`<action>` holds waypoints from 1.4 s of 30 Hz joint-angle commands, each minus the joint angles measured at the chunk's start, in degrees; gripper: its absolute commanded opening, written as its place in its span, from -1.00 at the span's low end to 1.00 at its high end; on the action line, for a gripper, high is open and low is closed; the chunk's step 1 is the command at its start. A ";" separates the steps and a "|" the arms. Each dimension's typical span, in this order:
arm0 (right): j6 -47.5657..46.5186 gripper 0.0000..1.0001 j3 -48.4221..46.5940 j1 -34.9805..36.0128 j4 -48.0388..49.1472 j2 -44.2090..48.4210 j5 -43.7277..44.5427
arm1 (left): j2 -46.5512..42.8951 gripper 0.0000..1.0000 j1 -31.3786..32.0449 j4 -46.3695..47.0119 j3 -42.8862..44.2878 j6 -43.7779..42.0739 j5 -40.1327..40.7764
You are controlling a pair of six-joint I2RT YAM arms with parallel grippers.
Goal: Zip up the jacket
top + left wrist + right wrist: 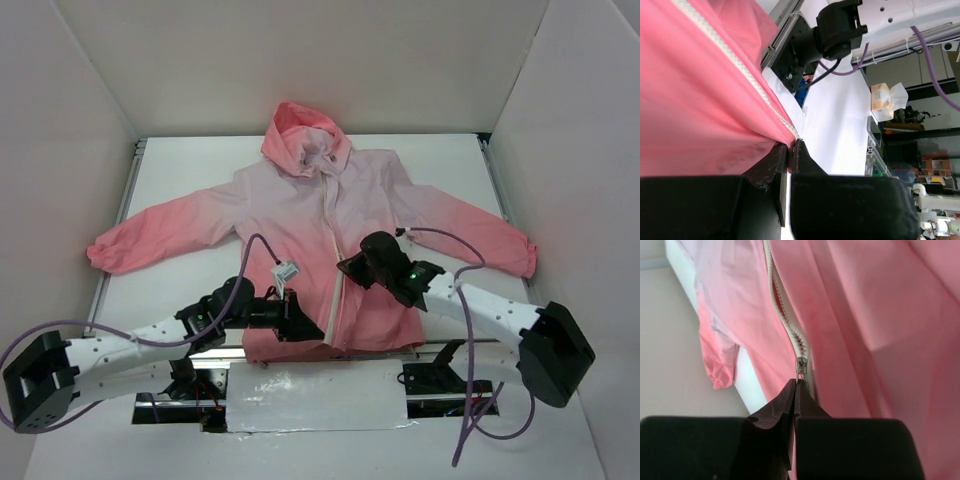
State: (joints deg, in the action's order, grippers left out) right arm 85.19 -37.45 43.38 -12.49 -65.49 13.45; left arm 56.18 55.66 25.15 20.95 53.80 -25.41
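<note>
Pinning hem w/ left gripper (791, 150), fingers closed on fabric at zipper (735, 60) base, prob. to keep it taut; right gripper (796, 387) clamped on slider pull (800, 365), about midway up track; jacket (330, 200) flat, hem at near edge, hood toward far edge.

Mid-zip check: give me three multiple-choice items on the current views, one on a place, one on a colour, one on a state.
1. Where does the right gripper grip the jacket? A a cuff; B the zipper pull; C a pocket.
2. What colour is the hood? A coral pink; B navy; C grey.
3. How are the zipper teeth above the pull? A apart; B meshed up to the collar; C covered by a flap.
Answers: B, its closed fingertips pinch the tab at the front opening; A, the top view shows the hood coral pink; A, the right wrist view shows a gap between the two rows.
</note>
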 commanded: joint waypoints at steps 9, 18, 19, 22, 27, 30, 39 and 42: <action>-13.90 -1.00 -17.98 -12.43 12.23 -24.39 -7.98 | -23.39 -1.00 5.51 -23.03 -3.19 2.18 7.03; -22.69 -1.00 -42.83 -21.83 11.36 -45.12 -18.28 | -29.29 -1.00 6.48 -33.74 -1.45 4.82 12.83; -23.48 -1.00 -45.66 -22.71 10.57 -46.73 -19.77 | -29.46 -1.00 6.48 -34.46 -1.00 4.74 13.19; -25.77 -1.00 -55.69 -26.66 7.67 -52.44 -21.36 | -29.11 -1.00 6.83 -38.31 0.93 5.00 15.11; -28.58 -1.00 -77.43 -33.78 0.99 -62.18 -23.29 | -30.16 -1.00 8.24 -49.73 4.09 9.20 24.51; -29.81 -1.00 -90.72 -37.12 -3.32 -66.50 -23.91 | -31.40 -1.00 8.85 -55.46 4.01 11.93 28.22; -27.80 -1.00 -90.44 -40.12 5.18 -65.82 -30.76 | -34.83 -1.00 9.73 -58.00 1.02 17.13 26.55; -26.83 -1.00 -92.36 -40.04 5.81 -67.65 -34.86 | -33.78 -1.00 9.73 -59.07 1.29 17.74 26.29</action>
State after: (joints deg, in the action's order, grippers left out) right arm 57.89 -129.80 -0.58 -11.09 -133.03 -16.14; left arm 22.13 64.90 -31.94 21.30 69.54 3.49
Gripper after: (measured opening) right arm 0.004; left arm 0.122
